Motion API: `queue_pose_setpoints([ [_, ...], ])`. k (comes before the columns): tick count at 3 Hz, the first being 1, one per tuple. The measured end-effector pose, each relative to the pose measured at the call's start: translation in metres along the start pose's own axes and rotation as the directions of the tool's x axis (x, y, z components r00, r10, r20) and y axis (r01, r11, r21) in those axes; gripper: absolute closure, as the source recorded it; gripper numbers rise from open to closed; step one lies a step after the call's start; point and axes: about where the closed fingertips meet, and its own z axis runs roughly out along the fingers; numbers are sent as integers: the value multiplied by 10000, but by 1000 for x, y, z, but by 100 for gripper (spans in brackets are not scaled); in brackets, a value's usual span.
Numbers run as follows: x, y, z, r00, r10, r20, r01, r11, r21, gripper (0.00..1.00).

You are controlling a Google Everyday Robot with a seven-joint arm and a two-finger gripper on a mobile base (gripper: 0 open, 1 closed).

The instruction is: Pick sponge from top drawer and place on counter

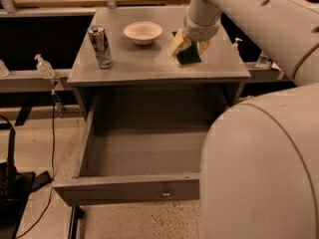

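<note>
The sponge (188, 53), dark green with pale yellow edges, is tilted on edge at the right front of the grey counter (149, 63). My gripper (191, 45) comes down on it from above. Its wrist hides most of the fingers, which are opening at the sponge's sides. The top drawer (127, 188) is pulled wide open below the counter. Its inside shows nothing in it, and a small metal lock sits at the middle of its front panel.
A white bowl (143, 32) sits at the counter's rear middle and a metal can (100, 46) stands at its left. My arm's large white body (264, 168) fills the lower right. Sanitizer bottles (44, 66) stand on side ledges. Cables run over the floor at left.
</note>
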Motion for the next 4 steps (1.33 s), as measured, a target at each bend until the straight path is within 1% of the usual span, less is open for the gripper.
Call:
queue_pose_setpoints([
  [1,-12,1,22,9996,270,71,-266,9980,-577,28],
  [2,-19,8,34,9993,371,32,-367,9957,-849,4],
  [3,-18,8,35,9994,360,4,-359,9959,-835,0],
  [4,-18,8,35,9994,360,4,-359,9959,-835,0],
])
